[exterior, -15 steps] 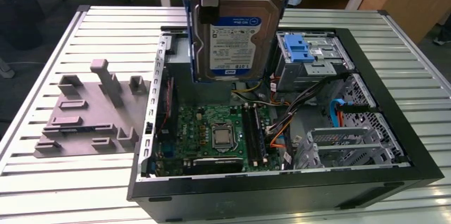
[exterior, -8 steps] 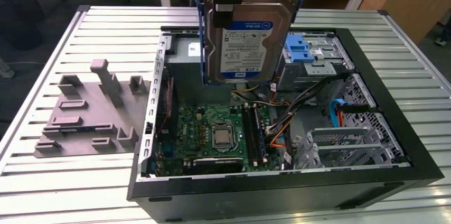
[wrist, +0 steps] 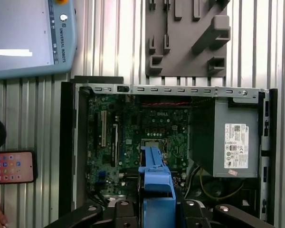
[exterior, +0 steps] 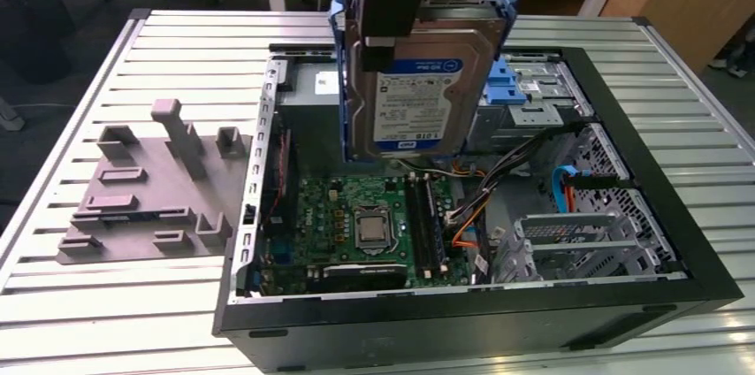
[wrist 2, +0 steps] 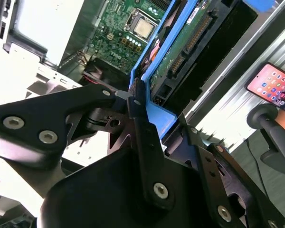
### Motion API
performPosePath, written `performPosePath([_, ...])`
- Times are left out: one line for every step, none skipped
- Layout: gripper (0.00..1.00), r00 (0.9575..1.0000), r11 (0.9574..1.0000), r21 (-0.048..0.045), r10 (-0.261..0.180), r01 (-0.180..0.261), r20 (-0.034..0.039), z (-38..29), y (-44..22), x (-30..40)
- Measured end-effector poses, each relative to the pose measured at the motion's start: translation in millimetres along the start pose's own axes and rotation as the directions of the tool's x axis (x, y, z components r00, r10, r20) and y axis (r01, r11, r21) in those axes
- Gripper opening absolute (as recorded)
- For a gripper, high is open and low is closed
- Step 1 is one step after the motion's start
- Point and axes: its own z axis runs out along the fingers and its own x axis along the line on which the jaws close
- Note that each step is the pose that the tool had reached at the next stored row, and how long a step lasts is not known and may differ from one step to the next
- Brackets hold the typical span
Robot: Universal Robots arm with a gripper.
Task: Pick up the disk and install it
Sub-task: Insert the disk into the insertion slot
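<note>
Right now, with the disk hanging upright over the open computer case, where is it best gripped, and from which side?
Grip the disk by the blue bracket at its upper end, from above, as the gripper does: the flat slab hangs upright, so its thin framed edges suit a pinch.

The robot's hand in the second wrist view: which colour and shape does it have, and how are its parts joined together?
The hand is matt black. It is made of flat link bars with rounded ends, and these are joined by round silver screws. Its fingers are narrow, straight black bars.
</note>
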Motion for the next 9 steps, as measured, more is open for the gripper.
performPosePath([0.36,1.0000,1.0000,0.0003,0.001,-0.001,0.0001,1.1,-0.2,1.4])
performPosePath([0.36,1.0000,1.0000,0.0005,0.001,-0.001,0.0003,1.9,-1.1,2.2])
performPosePath([0.36,1.0000,1.0000,0.0003,0.001,-0.001,0.0000,2.2,-3.4,2.4])
performPosePath([0.36,1.0000,1.0000,0.0002,0.001,-0.001,-0.0002,2.4,-6.5,2.6])
performPosePath([0.36,1.0000,1.0000,0.0003,0.001,-0.001,0.0000,2.8,-10.1,2.8])
performPosePath([0.36,1.0000,1.0000,0.0003,0.001,-0.001,0.0000,3.0,-13.7,2.9])
performPosePath([0.36,1.0000,1.0000,0.0003,0.001,-0.001,0.0000,3.2,-17.1,3.0])
performPosePath([0.36,1.0000,1.0000,0.0003,0.001,-0.001,-0.0002,3.4,-19.6,3.1])
performPosePath([0.36,1.0000,1.0000,0.0004,0.001,-0.001,-0.0002,3.8,-21.5,3.4])
